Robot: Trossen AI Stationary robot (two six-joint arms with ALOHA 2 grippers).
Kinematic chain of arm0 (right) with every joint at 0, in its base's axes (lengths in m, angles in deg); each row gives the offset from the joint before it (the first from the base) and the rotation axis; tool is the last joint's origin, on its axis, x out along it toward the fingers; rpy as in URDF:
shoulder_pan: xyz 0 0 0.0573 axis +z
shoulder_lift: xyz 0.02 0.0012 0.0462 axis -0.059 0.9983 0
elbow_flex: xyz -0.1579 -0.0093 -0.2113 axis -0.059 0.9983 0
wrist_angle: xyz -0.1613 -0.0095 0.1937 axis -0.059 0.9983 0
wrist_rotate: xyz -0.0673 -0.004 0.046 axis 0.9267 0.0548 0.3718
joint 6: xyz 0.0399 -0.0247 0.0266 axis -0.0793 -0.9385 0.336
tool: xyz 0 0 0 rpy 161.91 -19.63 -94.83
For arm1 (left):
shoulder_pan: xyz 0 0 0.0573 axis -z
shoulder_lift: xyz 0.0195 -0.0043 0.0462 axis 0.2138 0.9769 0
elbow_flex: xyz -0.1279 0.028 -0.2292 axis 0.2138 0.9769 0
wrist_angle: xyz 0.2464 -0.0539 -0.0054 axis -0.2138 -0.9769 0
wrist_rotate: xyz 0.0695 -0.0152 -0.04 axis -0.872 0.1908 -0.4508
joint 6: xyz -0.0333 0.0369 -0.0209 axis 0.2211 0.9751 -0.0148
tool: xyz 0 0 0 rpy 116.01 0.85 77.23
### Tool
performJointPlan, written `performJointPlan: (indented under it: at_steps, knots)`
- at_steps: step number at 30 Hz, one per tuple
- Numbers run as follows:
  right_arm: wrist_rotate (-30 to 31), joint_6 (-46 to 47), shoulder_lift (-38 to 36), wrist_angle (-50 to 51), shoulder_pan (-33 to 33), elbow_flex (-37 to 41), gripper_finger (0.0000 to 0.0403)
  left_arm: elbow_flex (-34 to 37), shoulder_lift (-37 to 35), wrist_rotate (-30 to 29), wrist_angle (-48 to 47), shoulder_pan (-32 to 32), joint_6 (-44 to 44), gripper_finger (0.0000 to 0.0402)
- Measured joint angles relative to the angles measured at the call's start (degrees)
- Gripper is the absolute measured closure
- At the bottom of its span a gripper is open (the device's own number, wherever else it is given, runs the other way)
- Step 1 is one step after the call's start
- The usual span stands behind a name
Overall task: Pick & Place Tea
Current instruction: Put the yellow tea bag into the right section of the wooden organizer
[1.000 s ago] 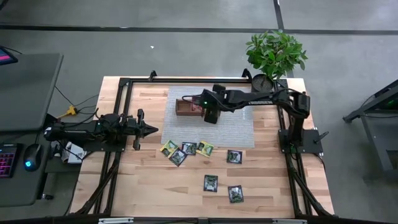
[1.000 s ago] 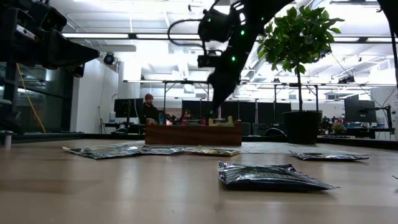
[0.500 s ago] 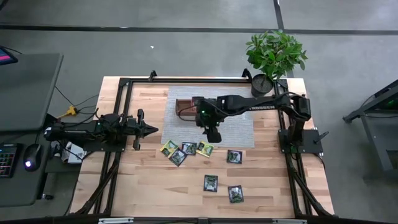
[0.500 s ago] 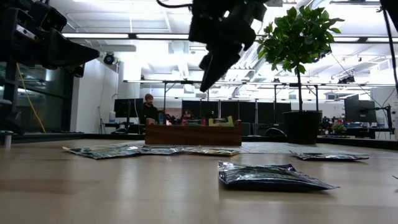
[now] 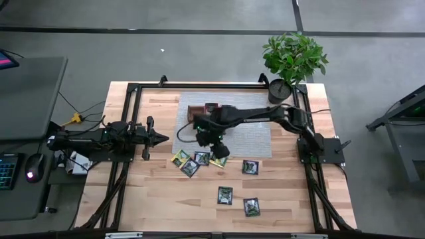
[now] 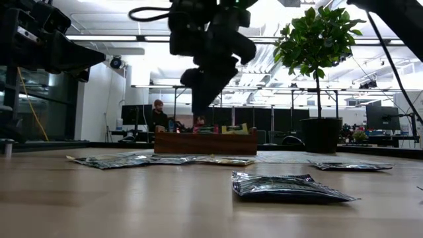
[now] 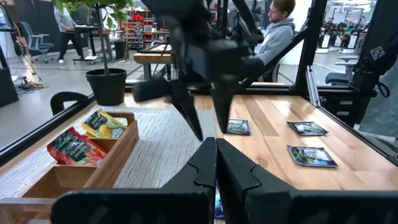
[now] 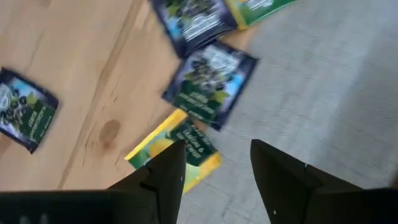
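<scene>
Several flat tea packets lie on the table: a row of yellow and dark ones [image 5: 199, 159], others nearer [image 5: 225, 195]. In the right wrist view a yellow packet [image 8: 174, 149] lies below my fingers, and a dark one [image 8: 211, 81] lies beyond it. My right gripper [image 5: 210, 142] [image 8: 217, 168] [image 6: 200, 99] hangs open above this row, touching nothing. A red packet [image 7: 74, 149] and a yellow one [image 7: 102, 121] lie in the wooden tray [image 5: 197, 113]. My left gripper [image 5: 161, 138] [image 7: 216, 155] waits shut by the table's left side.
A grey mat [image 5: 249, 136] covers the table's far middle, and the tray stands on it. A potted plant [image 5: 292, 60] stands at the far right corner. A black frame [image 5: 133, 89] runs along the table's edges. People sit in the room beyond.
My right gripper has moved away from the tray and swung toward the table's near edge and then to the left. It now hangs over the row of packets. No packet on the table has moved.
</scene>
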Motion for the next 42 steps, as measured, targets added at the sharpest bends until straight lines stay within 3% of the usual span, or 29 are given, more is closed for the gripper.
performJointPlan:
  at_steps: [8, 18, 38, 42]
  knots:
    - [2.58, -5.98, 2.56, 4.20, 3.04, -0.26, 0.0213, 0.00, 0.00, 0.00, 0.00, -0.01, 0.00, 0.0401]
    - [17.94, -1.54, 2.57, -0.49, 4.26, -0.26, 0.0214, -0.01, 0.01, -0.01, 0.01, 0.00, 0.00, 0.0401]
    - [5.64, 3.25, 2.57, -2.01, 5.46, -0.26, 0.0213, 0.00, 0.01, -0.02, -0.01, -0.02, 0.00, 0.0401]
    - [6.44, 5.02, 2.57, -1.88, 5.78, -0.26, 0.0213, -0.02, -0.01, -0.02, 0.00, 0.00, 0.00, 0.0401]
